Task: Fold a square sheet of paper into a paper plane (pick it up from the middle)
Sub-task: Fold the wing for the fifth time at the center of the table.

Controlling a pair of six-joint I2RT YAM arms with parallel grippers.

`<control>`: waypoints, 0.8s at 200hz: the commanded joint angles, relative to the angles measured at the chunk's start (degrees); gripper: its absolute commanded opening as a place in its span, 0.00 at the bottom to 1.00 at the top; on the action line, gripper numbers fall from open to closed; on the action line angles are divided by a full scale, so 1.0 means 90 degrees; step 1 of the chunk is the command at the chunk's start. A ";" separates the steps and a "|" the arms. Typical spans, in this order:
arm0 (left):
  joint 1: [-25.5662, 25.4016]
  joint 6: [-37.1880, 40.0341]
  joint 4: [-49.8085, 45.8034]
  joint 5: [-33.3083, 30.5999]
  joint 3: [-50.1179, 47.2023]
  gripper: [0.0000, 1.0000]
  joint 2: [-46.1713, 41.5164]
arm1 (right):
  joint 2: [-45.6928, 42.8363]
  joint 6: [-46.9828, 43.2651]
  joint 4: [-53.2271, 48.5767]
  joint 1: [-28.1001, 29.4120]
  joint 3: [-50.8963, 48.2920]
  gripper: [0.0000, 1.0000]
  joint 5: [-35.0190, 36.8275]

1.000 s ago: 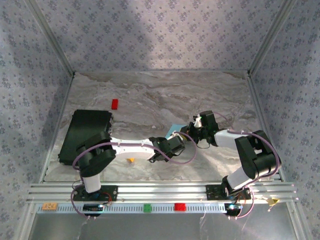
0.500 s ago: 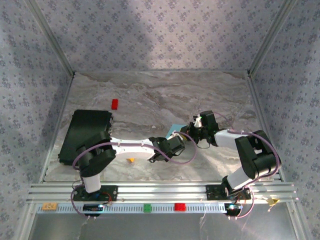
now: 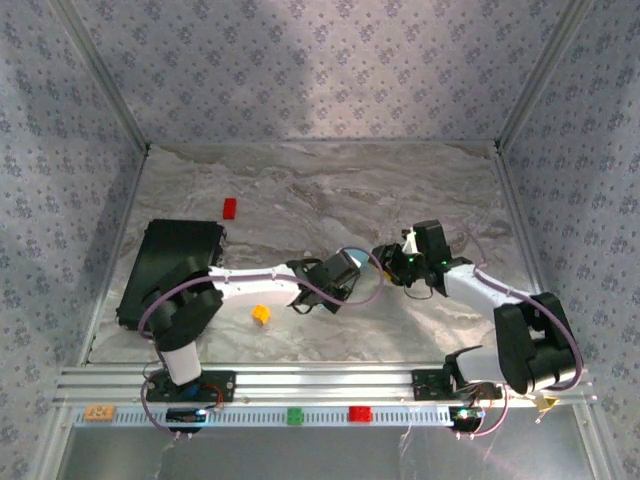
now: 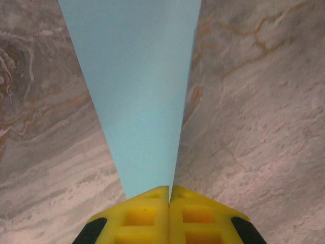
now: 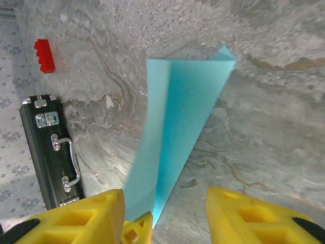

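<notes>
The left tool [image 4: 168, 192] is clamped shut on the narrow end of a light-blue paper sheet [image 4: 139, 91]. The sheet is folded into a long wedge that widens away from the yellow fingers [image 4: 142, 216]. The right tool [image 5: 165, 213] stands open, its yellow fingers [image 5: 238, 211] well apart with that same narrow end between them. The paper is to the right of a black rectangular latched case [image 5: 51, 147] on the grey marbled bench [image 3: 330, 190]. A small red brick [image 5: 44, 56] lies beyond the case, and a small orange block [image 3: 261, 314] lies just right of its near end.
</notes>
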 commanded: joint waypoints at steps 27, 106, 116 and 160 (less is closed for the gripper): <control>0.0361 -0.0261 0.0392 0.1536 -0.0105 0.00 -0.0143 | -0.0474 -0.0183 -0.0567 -0.0160 -0.0064 0.49 0.0231; 0.0648 -0.0555 0.0798 0.2240 -0.0253 0.00 0.0038 | -0.0488 0.0056 -0.0107 -0.0061 -0.0275 0.48 0.0047; 0.0697 -0.0604 0.0886 0.2368 -0.0292 0.00 0.0070 | -0.0471 0.0062 -0.0095 -0.0021 -0.0279 0.47 0.0055; 0.0817 -0.0723 0.1092 0.2868 -0.0295 0.00 0.0228 | -0.0352 0.0149 0.0141 0.0139 -0.0315 0.46 0.0036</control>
